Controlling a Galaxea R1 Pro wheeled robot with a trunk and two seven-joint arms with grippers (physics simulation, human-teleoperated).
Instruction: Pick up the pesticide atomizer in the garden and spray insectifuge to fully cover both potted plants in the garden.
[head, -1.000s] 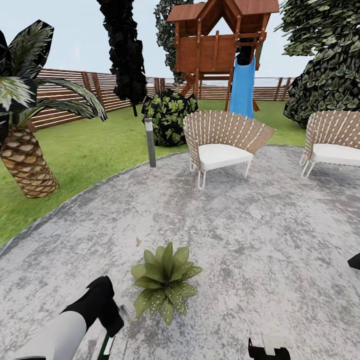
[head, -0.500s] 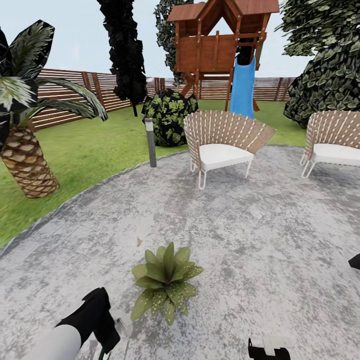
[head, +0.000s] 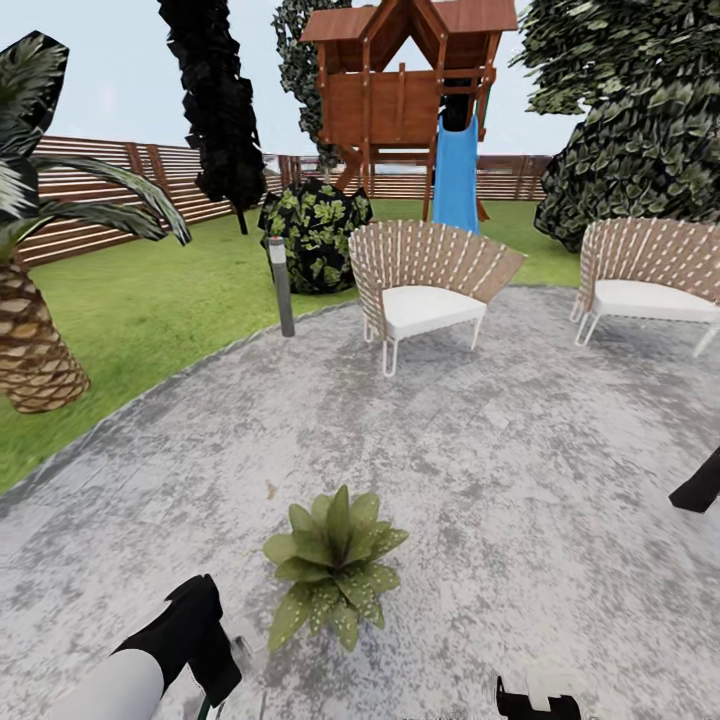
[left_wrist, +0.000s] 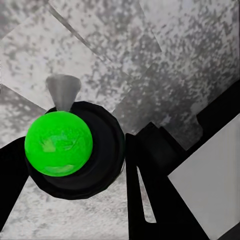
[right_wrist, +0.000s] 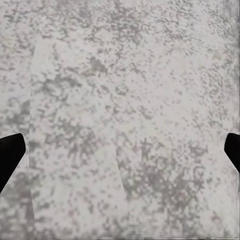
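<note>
One potted plant (head: 333, 563); view panned right.

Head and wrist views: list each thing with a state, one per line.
Left gripper: shut on the pesticide atomizer.
Pesticide atomizer: held, seen end-on in the left wrist view, nozzle toward the patio.
Right gripper: open, nothing between its fingertips, over bare patio.
Potted plant: upright on the patio, just ahead of the left gripper, untouched.
Near chair: upright, seat unoccupied.
Far chair: upright, seat unoccupied.
</note>
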